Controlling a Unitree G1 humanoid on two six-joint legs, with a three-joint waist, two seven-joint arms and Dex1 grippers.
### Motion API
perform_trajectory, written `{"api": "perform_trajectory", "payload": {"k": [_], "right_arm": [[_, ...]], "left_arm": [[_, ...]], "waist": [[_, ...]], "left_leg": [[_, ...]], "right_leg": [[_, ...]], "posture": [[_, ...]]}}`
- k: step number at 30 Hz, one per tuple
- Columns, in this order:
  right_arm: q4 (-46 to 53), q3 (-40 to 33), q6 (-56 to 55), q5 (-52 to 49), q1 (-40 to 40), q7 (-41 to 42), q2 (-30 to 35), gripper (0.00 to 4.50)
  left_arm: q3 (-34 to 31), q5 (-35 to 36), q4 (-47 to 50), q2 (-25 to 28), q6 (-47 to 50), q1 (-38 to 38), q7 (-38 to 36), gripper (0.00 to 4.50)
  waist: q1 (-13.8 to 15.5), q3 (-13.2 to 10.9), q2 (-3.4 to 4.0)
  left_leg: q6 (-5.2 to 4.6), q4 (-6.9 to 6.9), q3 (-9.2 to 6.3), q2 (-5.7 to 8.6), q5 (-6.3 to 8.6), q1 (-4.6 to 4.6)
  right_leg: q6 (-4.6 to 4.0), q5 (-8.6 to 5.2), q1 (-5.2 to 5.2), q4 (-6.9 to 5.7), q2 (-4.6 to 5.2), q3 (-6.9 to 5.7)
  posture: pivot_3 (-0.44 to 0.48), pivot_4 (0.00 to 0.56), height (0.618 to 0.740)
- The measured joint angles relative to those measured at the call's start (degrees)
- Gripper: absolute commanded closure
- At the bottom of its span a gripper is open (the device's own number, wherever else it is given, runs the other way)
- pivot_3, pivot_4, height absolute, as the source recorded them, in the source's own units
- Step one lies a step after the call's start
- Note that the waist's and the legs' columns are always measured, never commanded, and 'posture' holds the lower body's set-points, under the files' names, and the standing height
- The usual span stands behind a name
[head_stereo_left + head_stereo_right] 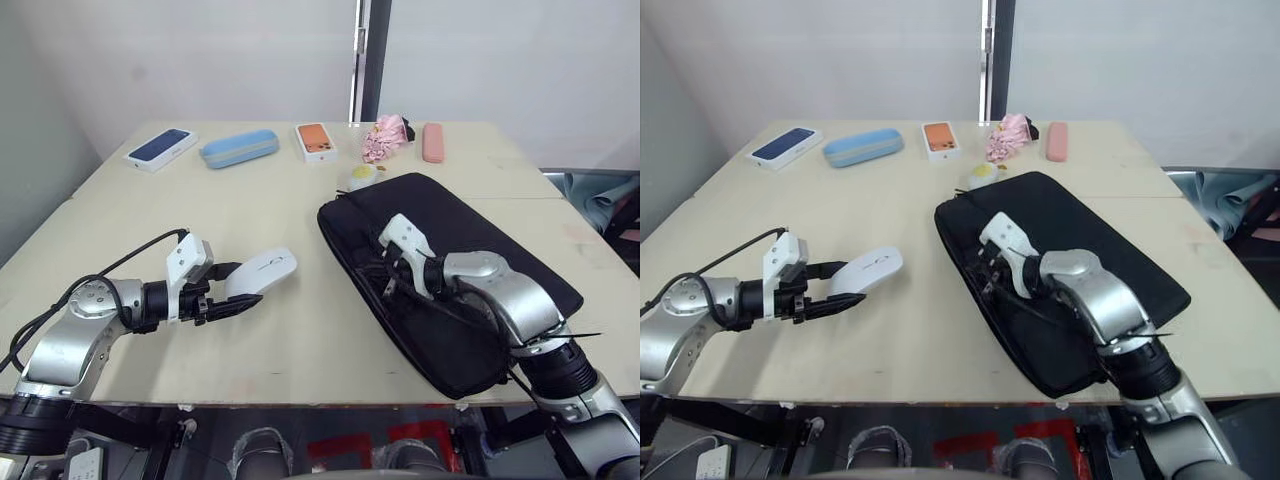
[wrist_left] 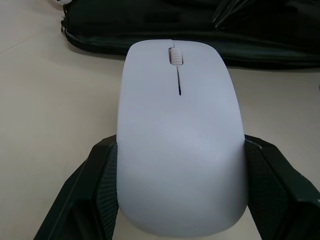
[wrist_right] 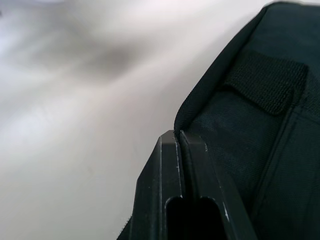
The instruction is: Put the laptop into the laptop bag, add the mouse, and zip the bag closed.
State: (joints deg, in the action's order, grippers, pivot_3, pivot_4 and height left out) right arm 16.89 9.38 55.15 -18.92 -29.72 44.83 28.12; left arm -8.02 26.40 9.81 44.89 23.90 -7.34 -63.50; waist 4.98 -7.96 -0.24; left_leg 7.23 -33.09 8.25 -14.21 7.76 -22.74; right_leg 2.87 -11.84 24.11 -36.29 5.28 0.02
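I see left end effector [image 1: 243, 287] clamped on the mouse [image 1: 261, 272], centre-left of frame above the worktop [image 1: 290, 200] | right end effector [image 3: 179, 145] pinched together on the laptop bag [image 1: 470, 260] edge, centre-right | laptop not visible to me

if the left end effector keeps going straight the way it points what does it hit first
Probably the laptop bag. The left end effector grips the mouse and points across bare table toward the bag's near edge; the left wrist view shows the bag straight ahead. Height is unclear.
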Motion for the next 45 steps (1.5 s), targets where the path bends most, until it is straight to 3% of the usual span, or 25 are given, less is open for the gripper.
{"api": "perform_trajectory", "payload": {"k": [11,22,35,45], "right_arm": [[-2.53,-11.65,9.60,-11.89,-7.50,-0.67,-0.74,4.47],[-9.22,-22.66,19.72,-22.10,-16.43,-6.85,-3.98,4.47],[-7.73,-24.40,24.83,-29.70,-17.29,-11.71,-6.70,4.47],[-7.28,-24.69,25.04,-32.39,-17.27,-15.61,-8.03,4.47]], "left_arm": [[2.58,-1.01,0.00,-0.20,-1.69,-0.91,-0.65,1.71],[7.32,-2.40,-0.11,-5.23,-1.75,-7.15,2.26,1.71],[17.98,-8.75,-10.58,-16.78,0.42,-22.42,8.14,1.71],[22.52,-13.26,-20.12,-23.25,-1.36,-27.26,8.56,1.71]], "waist": [[0.13,0.00,0.01],[0.36,-0.03,0.06],[0.45,-0.06,0.09],[0.81,-0.06,0.09]], "left_leg": [[0.01,-0.01,0.01,-0.01,-0.01,0.00],[0.04,-0.02,0.02,0.00,-0.05,-0.13],[0.28,-0.02,0.03,0.00,-0.21,-0.24],[0.29,-0.05,0.01,0.02,-0.23,-0.31]], "right_leg": [[0.00,0.00,0.02,-0.03,-0.01,0.01],[0.00,0.01,0.18,-0.11,-0.02,0.01],[0.02,0.02,0.32,-0.21,-0.03,0.03],[0.04,0.03,0.34,-0.21,0.00,0.01]], "posture": [[0.000,0.150,0.740],[0.000,0.150,0.740],[0.000,0.150,0.740],[0.000,0.150,0.740]]}}
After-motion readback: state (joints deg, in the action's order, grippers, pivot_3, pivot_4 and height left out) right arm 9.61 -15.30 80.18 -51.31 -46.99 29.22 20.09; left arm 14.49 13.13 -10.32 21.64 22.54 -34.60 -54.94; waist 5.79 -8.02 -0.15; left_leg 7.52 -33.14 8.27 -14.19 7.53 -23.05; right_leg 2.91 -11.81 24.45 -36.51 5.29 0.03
